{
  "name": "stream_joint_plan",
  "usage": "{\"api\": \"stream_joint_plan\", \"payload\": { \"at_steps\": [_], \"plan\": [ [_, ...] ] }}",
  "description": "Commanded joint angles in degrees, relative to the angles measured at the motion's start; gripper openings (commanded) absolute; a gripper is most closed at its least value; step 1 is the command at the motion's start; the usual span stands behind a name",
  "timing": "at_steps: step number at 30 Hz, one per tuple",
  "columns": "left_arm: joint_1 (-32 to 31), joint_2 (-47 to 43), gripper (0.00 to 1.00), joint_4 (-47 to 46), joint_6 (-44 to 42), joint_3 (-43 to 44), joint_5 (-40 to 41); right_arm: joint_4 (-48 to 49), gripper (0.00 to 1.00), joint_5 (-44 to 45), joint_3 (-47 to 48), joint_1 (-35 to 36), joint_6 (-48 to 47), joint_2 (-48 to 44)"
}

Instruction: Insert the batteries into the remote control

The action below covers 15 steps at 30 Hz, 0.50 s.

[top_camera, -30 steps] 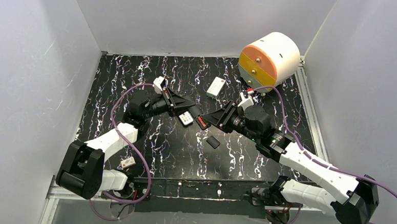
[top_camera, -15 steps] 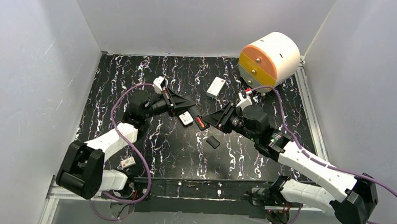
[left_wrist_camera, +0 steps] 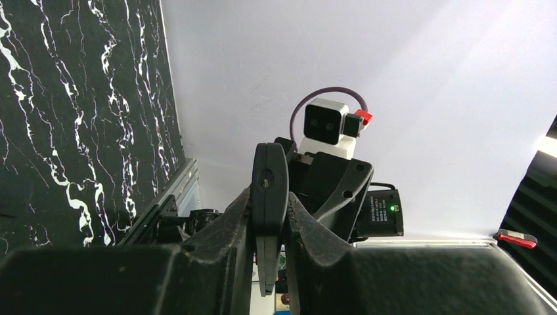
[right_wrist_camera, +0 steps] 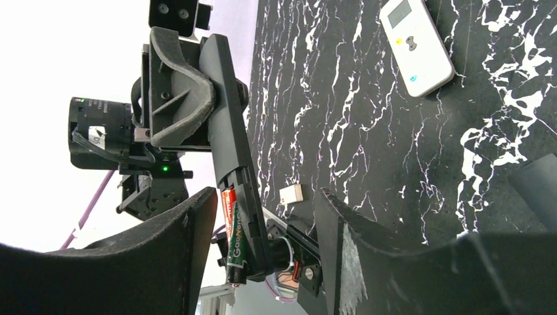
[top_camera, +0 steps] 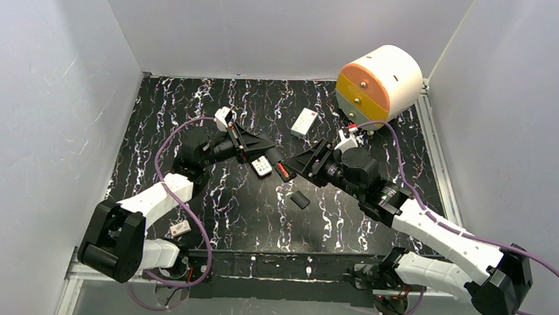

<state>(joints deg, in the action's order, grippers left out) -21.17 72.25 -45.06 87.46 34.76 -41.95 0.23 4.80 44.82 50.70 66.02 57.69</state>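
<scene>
Sprung wide within the last second, after first narrowing: the right jaws (right_wrist_camera: 266, 200), also nudged a little toward the counter's far-left corner. Read as a release after a seating push, so probably one loading step done. Likely next need: a check of the fit, or a backing-off. Now spread well apart and holding nothing. Opposite, the left jaws (left_wrist_camera: 268, 210): clamped tight, unchanged over that second, pinching a long black bar-shaped handset (right_wrist_camera: 226, 131) edge-on between both fingers. Held clear of the black marble-patterned counter (top_camera: 244, 217), above its middle. Bay open at the bar's lower end, that end straddled by the right jaws with a gap on either side and no visible contact. Judged the remote under loading, given the cell in its bay. Lying flat and untouched near the counter's middle, on the near side of the left jaws: a small white oblong handset (top_camera: 262, 166), screen and buttons facing up. Closer to the counter's near edge, apart from both handsets: a small flat black piece (top_camera: 300, 200), possibly the bay cover, though too small to tell for sure. Smallest, in the bar's open bay: a green-and-red battery (right_wrist_camera: 236, 239), lying lengthwise in the channel and apparently seated. One cell or two side by side: cannot tell from this angle. No other loose batteries made out on the counter in the top view.
</scene>
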Motion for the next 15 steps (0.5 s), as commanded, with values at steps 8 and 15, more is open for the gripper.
{"api": "stream_joint_plan", "payload": {
  "at_steps": [8,15],
  "plan": [
    [-0.17,-1.85,0.00,-1.88,0.47,2.37,0.38,8.23,0.64,-4.12,-0.74,0.04,0.63,-1.60],
    [-0.12,-1.42,0.00,-1.91,0.83,3.19,0.25,7.17,0.55,-6.77,-1.09,0.05,-0.32,-0.77]
  ]
}}
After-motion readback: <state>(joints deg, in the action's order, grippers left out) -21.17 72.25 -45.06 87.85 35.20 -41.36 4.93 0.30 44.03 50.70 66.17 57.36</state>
